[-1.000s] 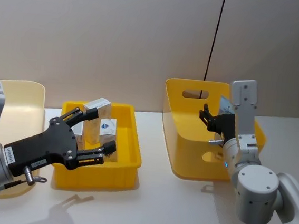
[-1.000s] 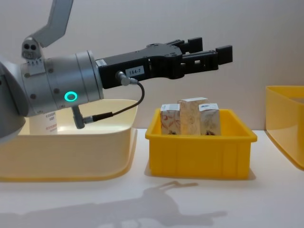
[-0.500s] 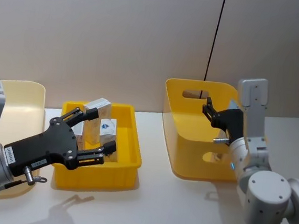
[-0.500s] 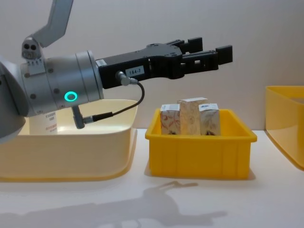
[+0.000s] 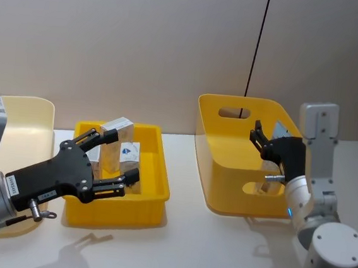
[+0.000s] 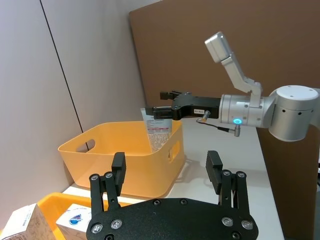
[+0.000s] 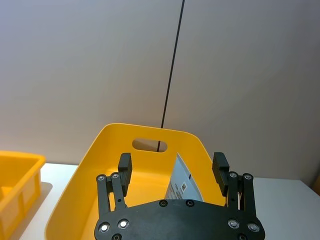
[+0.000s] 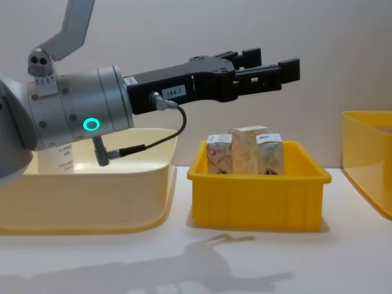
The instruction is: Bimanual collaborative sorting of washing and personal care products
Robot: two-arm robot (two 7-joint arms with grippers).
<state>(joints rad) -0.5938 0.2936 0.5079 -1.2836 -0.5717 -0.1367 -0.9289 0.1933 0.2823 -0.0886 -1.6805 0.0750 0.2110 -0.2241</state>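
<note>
At centre left, the left gripper [image 5: 114,156] has not moved, its jaws spread over the small cartons [image 5: 117,130] in the shallow yellow tray [image 5: 160,181]. At right, the right gripper [image 5: 258,133], jaws spread, has drawn back rightward from the deep yellow bin [image 5: 218,174]. The light-blue tube [image 7: 184,186] leans inside, apparently released and sorted.

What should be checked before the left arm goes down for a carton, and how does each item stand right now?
1. Left gripper open: ok, fingers spread.
2. Left gripper clear of the cartons: ok, it hovers above them.
3. Cartons upright in the small yellow tray: ok.
4. Right gripper empty: ok, open over the large yellow bin.
5. Light-blue tube let go: ok, it leans inside that bin, ungripped.
6. Left gripper centred on one carton: cannot tell.
</note>
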